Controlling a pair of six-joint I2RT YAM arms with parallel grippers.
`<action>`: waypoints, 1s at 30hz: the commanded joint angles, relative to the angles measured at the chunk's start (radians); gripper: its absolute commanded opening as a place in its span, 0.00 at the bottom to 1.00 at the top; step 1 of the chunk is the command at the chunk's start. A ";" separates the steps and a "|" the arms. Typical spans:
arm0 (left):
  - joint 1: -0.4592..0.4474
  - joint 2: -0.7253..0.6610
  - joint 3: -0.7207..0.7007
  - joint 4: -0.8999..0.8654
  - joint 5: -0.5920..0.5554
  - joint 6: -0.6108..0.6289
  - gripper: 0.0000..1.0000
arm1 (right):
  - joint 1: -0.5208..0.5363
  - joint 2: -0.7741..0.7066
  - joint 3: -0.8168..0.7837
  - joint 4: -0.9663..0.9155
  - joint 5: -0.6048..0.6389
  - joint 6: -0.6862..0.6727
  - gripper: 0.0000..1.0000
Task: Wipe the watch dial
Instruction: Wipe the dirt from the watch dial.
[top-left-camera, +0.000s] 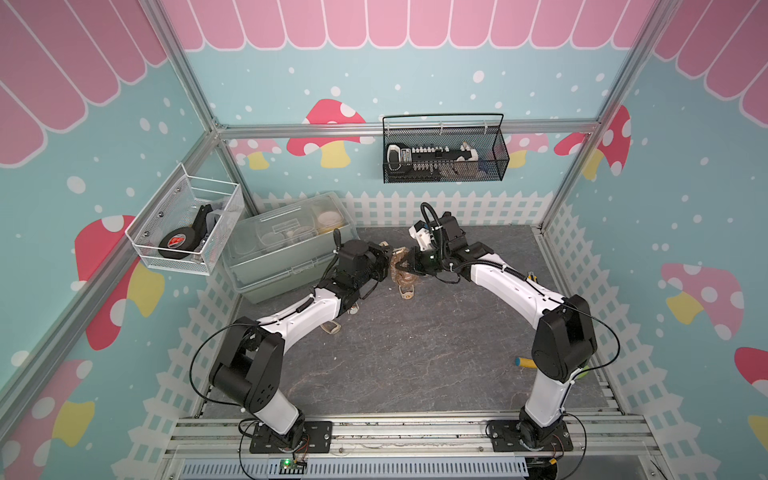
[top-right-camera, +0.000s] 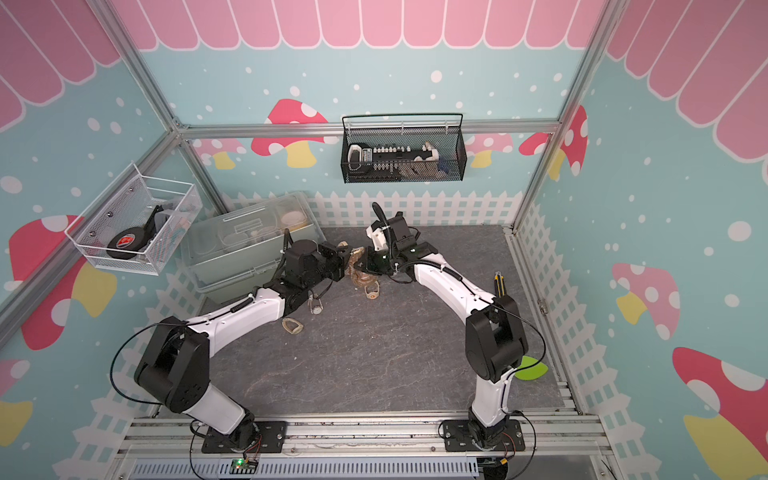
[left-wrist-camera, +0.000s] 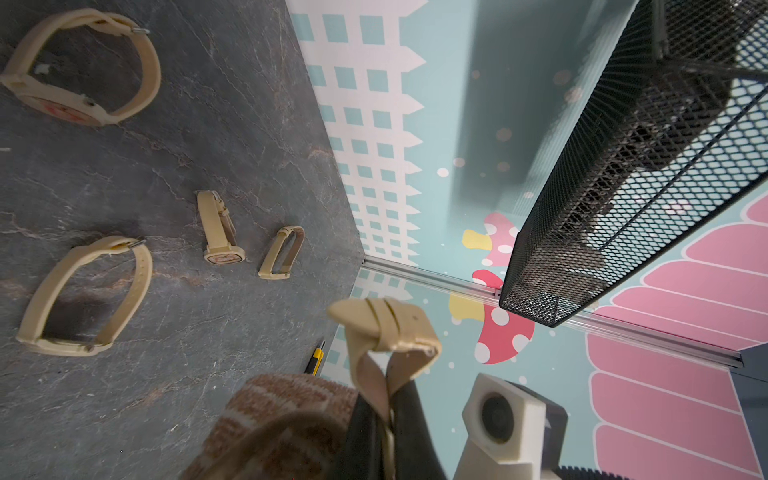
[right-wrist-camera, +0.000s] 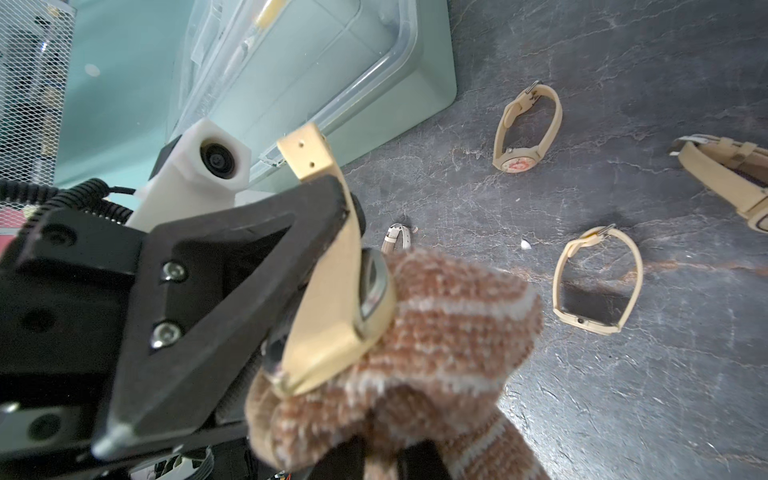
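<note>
My left gripper (left-wrist-camera: 388, 419) is shut on the doubled strap of a beige watch (left-wrist-camera: 386, 328), which it holds above the dark table. My right gripper (right-wrist-camera: 384, 457) is shut on a brown striped cloth (right-wrist-camera: 449, 316). In the right wrist view the cloth lies against the watch's glass dial (right-wrist-camera: 374, 286), with the left arm's black finger (right-wrist-camera: 232, 266) behind the case. In both top views the two grippers meet nose to nose at the middle back, the left gripper (top-left-camera: 384, 259) and the right gripper (top-left-camera: 411, 264), with the cloth (top-right-camera: 357, 272) between them.
Several more beige watches lie on the table (top-left-camera: 415, 357), among them a watch (right-wrist-camera: 528, 129) and a watch (right-wrist-camera: 598, 282). A clear lidded bin (top-left-camera: 286, 245) stands at the back left. A black mesh basket (top-left-camera: 444, 153) and a white wire basket (top-left-camera: 187, 224) hang on the walls. A utility knife (top-right-camera: 497, 282) lies at the right.
</note>
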 joint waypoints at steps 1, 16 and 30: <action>0.014 -0.020 -0.042 0.199 -0.056 -0.132 0.00 | -0.001 0.043 0.045 0.046 -0.045 0.052 0.00; 0.015 0.022 -0.074 0.502 -0.051 -0.190 0.00 | 0.027 0.253 0.241 0.099 -0.133 0.126 0.00; 0.006 0.065 -0.065 0.509 0.022 -0.174 0.00 | 0.031 0.318 0.394 0.031 -0.119 0.062 0.00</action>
